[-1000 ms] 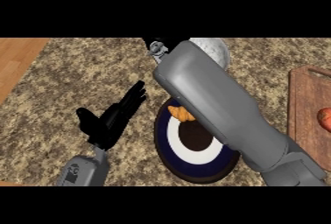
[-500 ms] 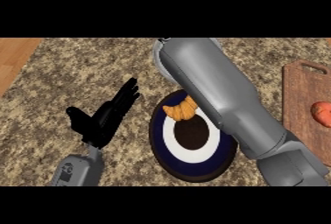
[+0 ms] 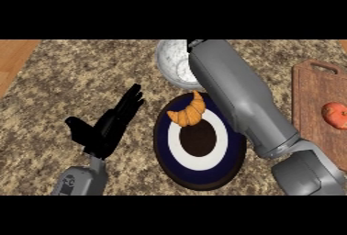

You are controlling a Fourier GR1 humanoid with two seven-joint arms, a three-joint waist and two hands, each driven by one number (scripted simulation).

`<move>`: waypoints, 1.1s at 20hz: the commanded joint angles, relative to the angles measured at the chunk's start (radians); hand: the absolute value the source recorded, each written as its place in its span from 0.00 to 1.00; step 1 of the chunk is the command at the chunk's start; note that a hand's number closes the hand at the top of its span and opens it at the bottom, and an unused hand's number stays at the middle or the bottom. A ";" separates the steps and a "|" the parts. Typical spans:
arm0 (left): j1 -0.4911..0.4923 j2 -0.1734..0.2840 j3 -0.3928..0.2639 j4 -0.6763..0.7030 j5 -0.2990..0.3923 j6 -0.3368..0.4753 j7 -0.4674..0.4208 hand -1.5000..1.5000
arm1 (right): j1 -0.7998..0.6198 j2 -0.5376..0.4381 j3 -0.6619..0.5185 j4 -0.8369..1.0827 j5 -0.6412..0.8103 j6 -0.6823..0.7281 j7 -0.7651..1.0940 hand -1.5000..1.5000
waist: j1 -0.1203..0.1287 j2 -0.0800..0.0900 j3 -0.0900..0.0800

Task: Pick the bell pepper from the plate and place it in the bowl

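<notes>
Nearby, croissant [image 3: 188,111] on plate [image 3: 203,176], apart from straight left fingers [image 3: 129,103].

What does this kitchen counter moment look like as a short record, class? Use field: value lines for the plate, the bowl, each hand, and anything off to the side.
plate: dark blue with a white ring and dark centre, on the speckled counter
on plate: a croissant at its upper rim; no bell pepper visible
bowl: pale, speckled, beyond the plate, partly hidden by the right forearm
left hand: open, fingers up, resting left of the plate
right hand: not visible
side: wooden board at right, with a red-orange item
</notes>
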 commanded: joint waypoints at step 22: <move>0.035 0.008 0.024 0.007 0.016 -0.008 -0.003 0.50 | 0.165 0.021 -0.091 -0.209 -0.067 -1.001 -0.138 0.00 | -0.009 -0.026 0.002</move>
